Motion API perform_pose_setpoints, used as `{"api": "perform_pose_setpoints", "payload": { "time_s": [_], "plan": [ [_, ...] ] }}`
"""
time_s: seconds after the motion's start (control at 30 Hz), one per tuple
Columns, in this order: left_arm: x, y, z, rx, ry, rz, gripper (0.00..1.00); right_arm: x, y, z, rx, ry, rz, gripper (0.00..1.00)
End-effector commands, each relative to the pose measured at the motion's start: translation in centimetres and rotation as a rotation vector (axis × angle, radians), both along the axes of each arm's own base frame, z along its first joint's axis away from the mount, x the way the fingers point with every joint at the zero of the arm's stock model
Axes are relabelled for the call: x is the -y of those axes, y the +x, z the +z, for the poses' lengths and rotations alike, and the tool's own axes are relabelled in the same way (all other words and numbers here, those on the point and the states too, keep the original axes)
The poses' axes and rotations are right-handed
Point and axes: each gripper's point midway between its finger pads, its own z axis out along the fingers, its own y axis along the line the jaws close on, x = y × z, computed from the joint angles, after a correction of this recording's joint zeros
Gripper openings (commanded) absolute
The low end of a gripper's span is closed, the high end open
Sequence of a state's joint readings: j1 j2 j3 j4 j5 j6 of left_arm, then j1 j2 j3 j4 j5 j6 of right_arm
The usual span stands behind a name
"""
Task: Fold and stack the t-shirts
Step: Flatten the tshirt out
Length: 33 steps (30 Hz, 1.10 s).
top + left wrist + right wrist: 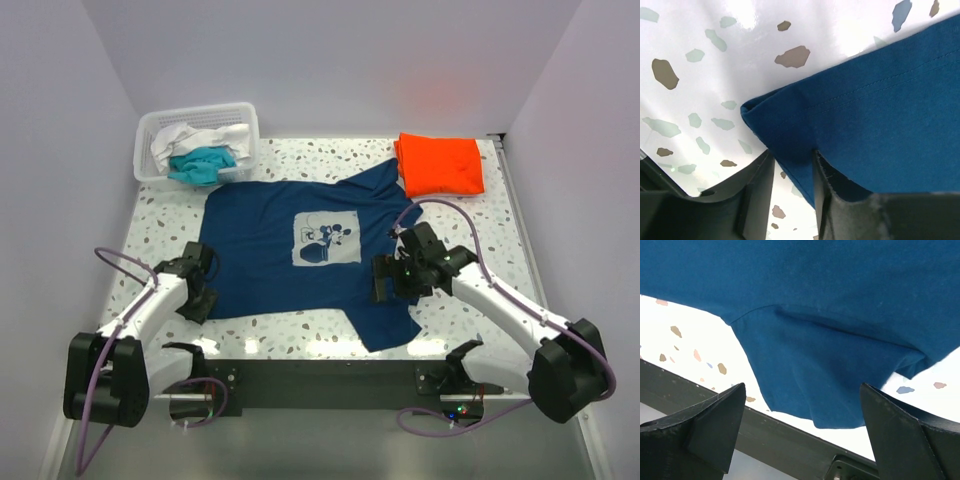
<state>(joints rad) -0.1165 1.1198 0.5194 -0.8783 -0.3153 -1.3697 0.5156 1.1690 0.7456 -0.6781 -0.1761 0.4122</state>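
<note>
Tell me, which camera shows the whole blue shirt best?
The top camera. There the blue shirt lies spread out whole, white print showing. The left wrist camera sees only a stitched corner; the right wrist camera, only one sleeve.

Speckled table (165, 215), spread navy t-shirt (270, 265), folded orange t-shirt (440, 163), white basket (196, 109)

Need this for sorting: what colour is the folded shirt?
The folded shirt is bright orange; top external view.
</note>
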Motion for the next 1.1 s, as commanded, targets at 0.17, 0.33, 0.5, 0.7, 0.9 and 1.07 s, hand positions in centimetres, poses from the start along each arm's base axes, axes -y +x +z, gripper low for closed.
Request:
{"api": "perform_pose_setpoints", "payload": {
  "time_s": [0.17, 0.33, 0.5, 0.7, 0.9, 1.07],
  "plan": [
    [-1.6, 1.7, -0.8, 0.055, 0.073, 0.031, 0.06, 0.3, -0.8, 1.1, 0.05, -0.001, 0.061, 0.99],
    [-1.7, 1.9, -0.6, 0.055, 0.08, 0.015, 0.0, -3.2, -2.9, 0.6, 0.083, -0.076, 0.213, 0.99],
    [-1.9, 1.7, -0.3, 0.087, 0.086, 0.0, 0.0, -1.0, -5.1, -1.7, 0.052, -0.218, 0.183, 0.97],
    [-1.6, 1.5, -0.2, 0.093, 0.073, -0.024, 0.0, -0.3, -7.8, -4.0, 0.001, -0.236, 0.129, 0.85],
    [-1.6, 1.4, 0.0, 0.099, 0.071, -0.035, 0.0, 0.4, -8.2, -5.3, -0.012, -0.271, 0.087, 0.77],
    [-1.6, 1.4, 0.1, 0.114, 0.069, -0.046, 0.0, 1.8, -8.2, -6.3, -0.012, -0.336, -0.014, 0.67]
  ]
}}
